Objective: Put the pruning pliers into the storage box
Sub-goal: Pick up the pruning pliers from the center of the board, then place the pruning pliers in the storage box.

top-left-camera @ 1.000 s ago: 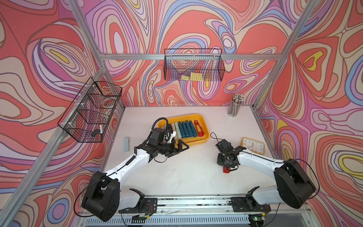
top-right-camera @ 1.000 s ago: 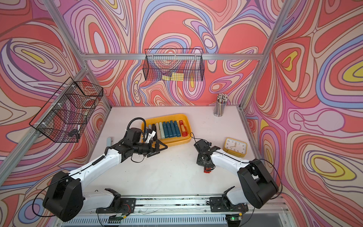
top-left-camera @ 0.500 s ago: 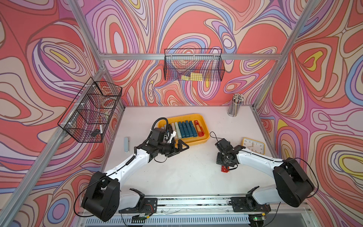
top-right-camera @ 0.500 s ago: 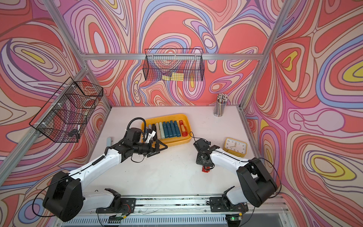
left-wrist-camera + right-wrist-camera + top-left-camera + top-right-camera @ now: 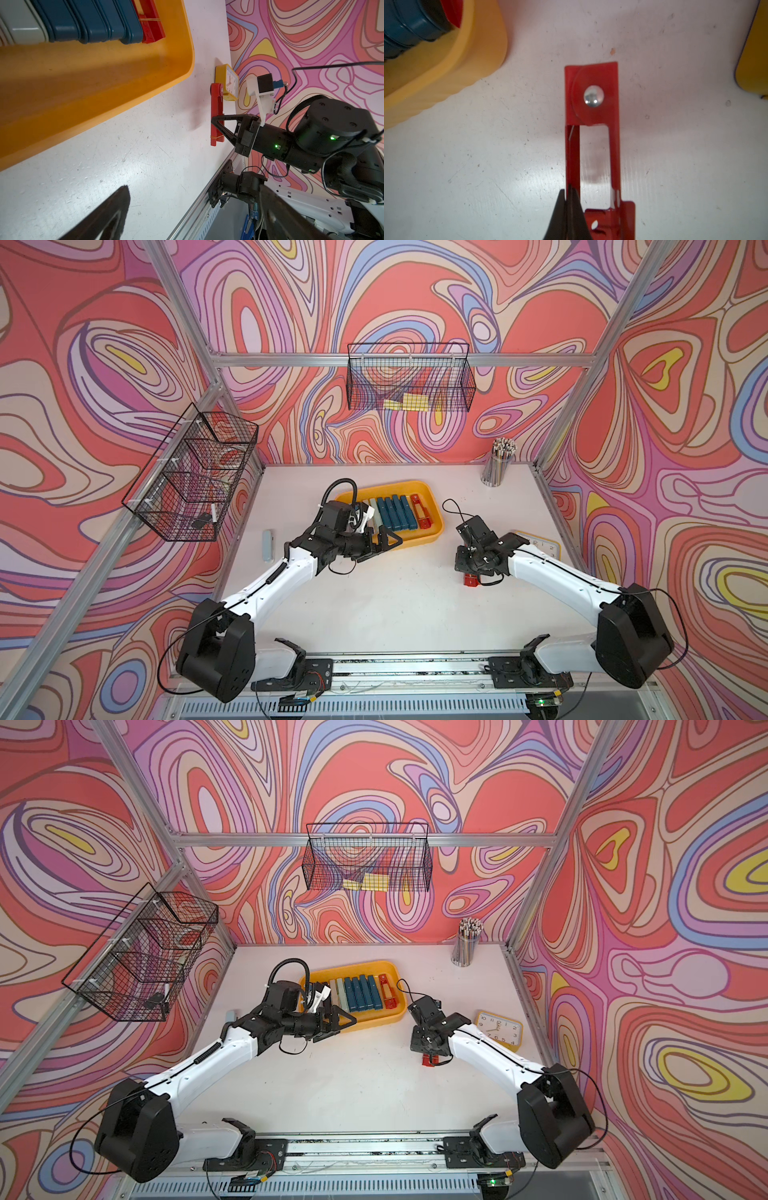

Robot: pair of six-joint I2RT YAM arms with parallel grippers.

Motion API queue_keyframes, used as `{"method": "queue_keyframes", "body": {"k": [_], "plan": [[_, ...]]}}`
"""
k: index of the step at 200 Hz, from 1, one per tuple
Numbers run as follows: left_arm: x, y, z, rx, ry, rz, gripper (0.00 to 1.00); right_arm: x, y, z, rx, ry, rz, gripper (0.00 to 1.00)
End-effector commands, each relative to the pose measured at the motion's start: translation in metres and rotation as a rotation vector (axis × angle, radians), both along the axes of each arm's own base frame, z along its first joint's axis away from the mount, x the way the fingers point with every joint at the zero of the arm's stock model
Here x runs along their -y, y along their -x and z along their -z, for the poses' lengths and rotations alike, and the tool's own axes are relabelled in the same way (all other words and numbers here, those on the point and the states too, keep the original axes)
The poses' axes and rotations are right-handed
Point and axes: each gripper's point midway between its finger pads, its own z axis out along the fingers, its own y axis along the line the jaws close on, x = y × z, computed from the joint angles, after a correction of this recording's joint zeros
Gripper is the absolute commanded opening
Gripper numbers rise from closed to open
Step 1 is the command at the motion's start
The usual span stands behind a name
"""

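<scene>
The storage box [image 5: 439, 526] is a yellow tray at the table's middle back, also seen in the other top view [image 5: 401, 1006]. Several pruning pliers lie in it side by side, among them teal ones [image 5: 397, 512] and a red slotted one [image 5: 420, 511]. Another red slotted pliers [image 5: 592, 99] is held up off the table right of the box. My right gripper [image 5: 568, 193] is shut on one of its side rails. My left gripper [image 5: 386, 549] hovers open and empty at the box's front edge. A grey pliers [image 5: 268, 545] lies far left.
A yellow alarm clock [image 5: 540, 543] lies beside the right arm near the right wall. A cup of pencils [image 5: 498, 464] stands at the back right. Black wire baskets hang on the left wall [image 5: 191, 485] and the back wall [image 5: 409, 381].
My right gripper's jaws have closed onto the red pliers' rail. My right arm has risen and moved toward the back with the pliers; my left has risen only slightly.
</scene>
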Motion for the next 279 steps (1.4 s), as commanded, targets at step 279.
{"method": "queue_keyframes", "body": {"k": [279], "plan": [[-0.021, -0.092, -0.019, 0.033, -0.012, -0.147, 0.99, -0.096, -0.133, -0.059, 0.13, 0.008, -0.339, 0.0]]}}
